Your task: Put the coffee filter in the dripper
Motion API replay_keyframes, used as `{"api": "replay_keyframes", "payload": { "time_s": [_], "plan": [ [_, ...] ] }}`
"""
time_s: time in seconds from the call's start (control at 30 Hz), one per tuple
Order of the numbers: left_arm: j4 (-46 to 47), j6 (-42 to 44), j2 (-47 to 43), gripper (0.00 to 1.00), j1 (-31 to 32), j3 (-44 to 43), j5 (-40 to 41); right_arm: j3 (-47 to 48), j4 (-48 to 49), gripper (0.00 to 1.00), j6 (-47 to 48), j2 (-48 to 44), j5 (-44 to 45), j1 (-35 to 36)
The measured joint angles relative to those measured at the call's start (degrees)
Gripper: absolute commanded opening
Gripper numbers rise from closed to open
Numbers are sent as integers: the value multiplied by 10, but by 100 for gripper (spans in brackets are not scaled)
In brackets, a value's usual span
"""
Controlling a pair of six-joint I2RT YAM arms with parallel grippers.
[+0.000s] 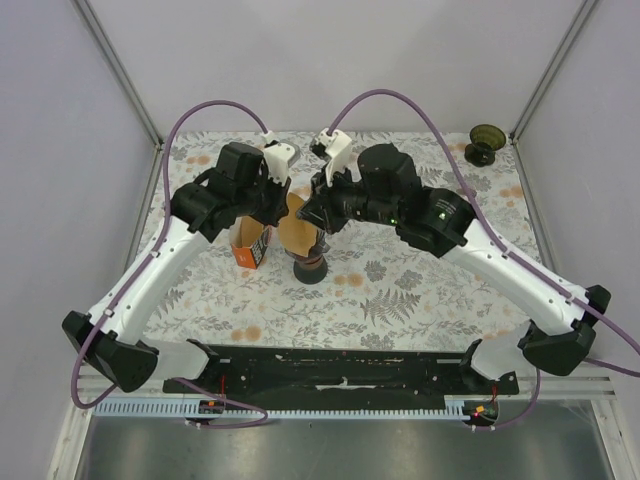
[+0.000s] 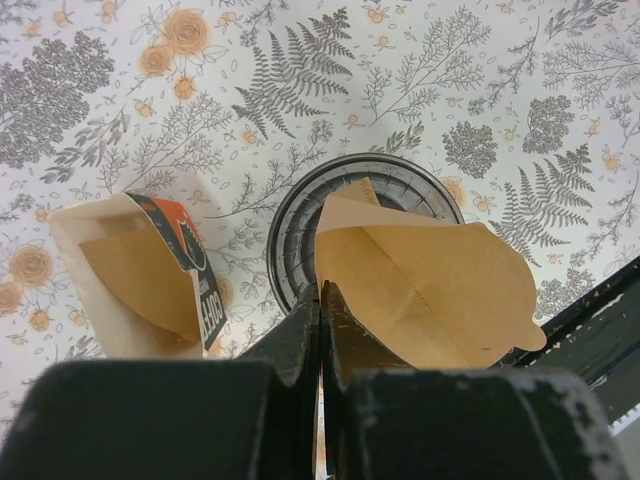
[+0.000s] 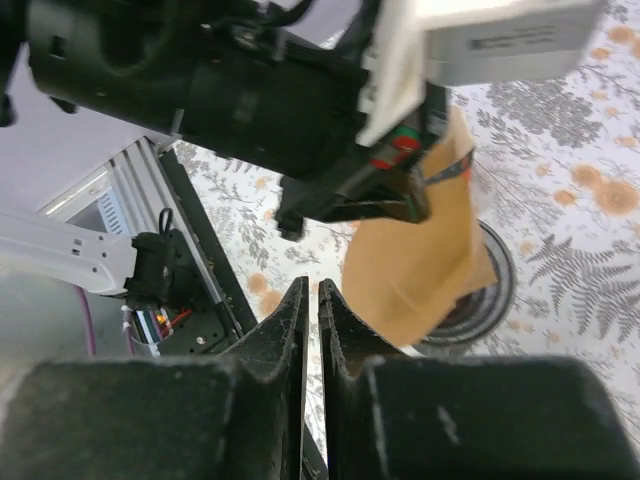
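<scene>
The left gripper (image 2: 320, 300) pinches the paper filter (image 2: 420, 290) by its edge just above the black dripper (image 2: 300, 215), seemingly to lower it in — the right gripper (image 3: 312, 295), jaws barely parted, holds nothing.

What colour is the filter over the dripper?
The coffee filter is light brown; best in the left wrist view.

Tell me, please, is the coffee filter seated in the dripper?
Not seated: the left gripper, jaws shut, holds the coffee filter above the dripper; whether its tip touches, cannot tell.
</scene>
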State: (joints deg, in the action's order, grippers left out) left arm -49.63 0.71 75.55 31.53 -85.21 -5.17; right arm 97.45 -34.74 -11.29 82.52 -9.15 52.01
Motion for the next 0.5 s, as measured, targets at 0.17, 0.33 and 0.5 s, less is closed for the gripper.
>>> {"api": "replay_keyframes", "payload": {
  "time_s": [0.17, 0.33, 0.5],
  "plan": [
    [0, -17, 5, 2, -14, 4, -15, -8, 31, 0, -27, 29, 22, 22],
    [0, -29, 5, 2, -24, 6, -25, -40, 28, 0, -55, 78, 67, 18],
    [0, -36, 5, 2, -28, 7, -37, -42, 10, 0, -63, 124, 129, 18]
  ]
}}
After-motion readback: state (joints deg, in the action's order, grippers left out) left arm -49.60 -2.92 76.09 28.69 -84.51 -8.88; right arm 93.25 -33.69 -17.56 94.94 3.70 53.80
